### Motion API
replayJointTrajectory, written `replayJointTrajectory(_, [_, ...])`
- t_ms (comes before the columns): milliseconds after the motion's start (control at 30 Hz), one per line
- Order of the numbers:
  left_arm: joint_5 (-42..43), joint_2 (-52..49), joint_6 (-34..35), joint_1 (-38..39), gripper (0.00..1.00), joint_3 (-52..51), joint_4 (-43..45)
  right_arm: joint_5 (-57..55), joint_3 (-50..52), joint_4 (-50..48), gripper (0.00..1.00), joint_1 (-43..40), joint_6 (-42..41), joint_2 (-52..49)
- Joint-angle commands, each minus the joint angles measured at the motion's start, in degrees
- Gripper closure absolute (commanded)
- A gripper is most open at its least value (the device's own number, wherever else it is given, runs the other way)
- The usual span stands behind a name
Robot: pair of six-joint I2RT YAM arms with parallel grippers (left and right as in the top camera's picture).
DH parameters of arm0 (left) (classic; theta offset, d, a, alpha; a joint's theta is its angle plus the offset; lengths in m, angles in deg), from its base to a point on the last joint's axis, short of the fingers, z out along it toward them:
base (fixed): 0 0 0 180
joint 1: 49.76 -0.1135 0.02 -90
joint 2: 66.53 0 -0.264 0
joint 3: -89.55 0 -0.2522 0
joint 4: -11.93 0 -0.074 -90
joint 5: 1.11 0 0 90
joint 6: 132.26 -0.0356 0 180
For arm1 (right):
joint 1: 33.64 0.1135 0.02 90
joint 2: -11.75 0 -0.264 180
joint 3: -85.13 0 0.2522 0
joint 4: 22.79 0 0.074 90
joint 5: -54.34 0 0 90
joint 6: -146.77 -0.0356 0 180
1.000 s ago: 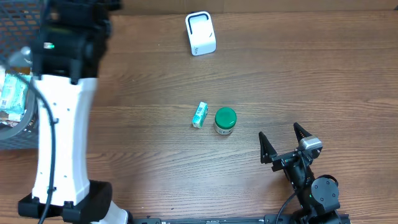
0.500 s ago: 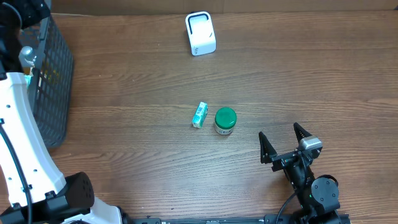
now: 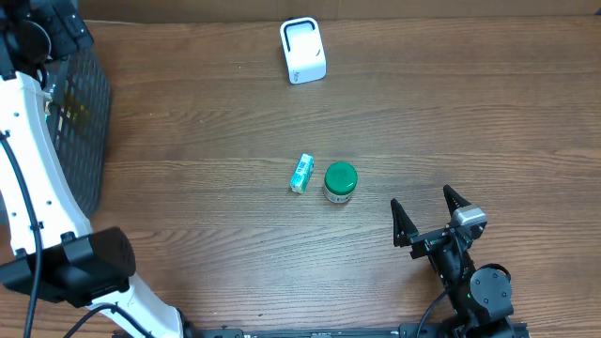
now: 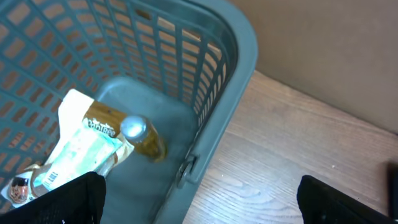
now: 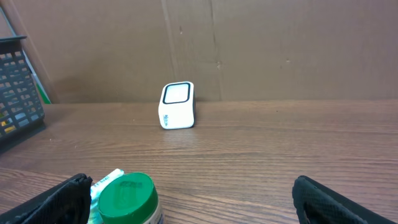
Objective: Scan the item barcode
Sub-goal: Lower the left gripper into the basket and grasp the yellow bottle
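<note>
Wood-grain worktop (image 3: 216,122) with a cardboard wall (image 5: 280,43) along the far edge, pretty plain setup.

Left gripper (image 4: 199,208) is spread wide with nothing in it. Its two fingertips only poke in at the bottom corners of the wrist view. It hangs over the rim of the grey basket (image 4: 242,56) at the far left corner and isn't touching it. Down in the basket there's a bottle (image 4: 142,135) with a silver cap lying against a pale pouch (image 4: 78,152).

Right gripper (image 3: 427,218) is also fully spread and empty. It sits by the near edge toward the right, well apart from everything.

The stuff to scan is mid-worktop: a jar (image 3: 340,182) with a green lid, and a small teal box (image 3: 300,174) just beside it on its left. I can't tell if they touch. The white scanner (image 3: 302,51) stands near the far edge, around the middle.

Hard-to-see bits:
- The overhead cuts the basket off at the left edge, and the white arm covers part of it.
- The print on the pouch is too blurry to read.
- In the right wrist view the jar runs off the bottom of the frame and hides most of the box.
- The labels on both are too small to make out from above.
</note>
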Motion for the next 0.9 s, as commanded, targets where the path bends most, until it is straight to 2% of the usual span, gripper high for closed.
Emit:
replayJointTrajectory(0, [0.74,-2.95,-0.50,-1.33,0.00,0.39,0.96,0.09,0.59,-0.11,0.00,-0.37,0.35,0.39])
replayJointTrajectory(167, [6.69,-2.95,-0.42,-4.98,0.00,0.44,3.91,0.09,0.59,-0.11,0.00,-0.37,0.35,0.39])
replayJointTrajectory(300, [11.28,-2.97,4.46,-9.55,0.00,0.42,5.27,0.09,0.59,-0.11,0.00,-0.37,0.35,0.39])
replayJointTrajectory(467, [10.91,-3.76,6.45,-13.07,0.00,0.33,6.14,0.09,0.59,-0.11,0.00,-0.37,0.35,0.39])
replayJointTrajectory(867, [10.71,-14.38,13.94,-13.33,0.00,0.33,6.23,0.09,0.59,-0.11,0.00,-0.37,0.35,0.39])
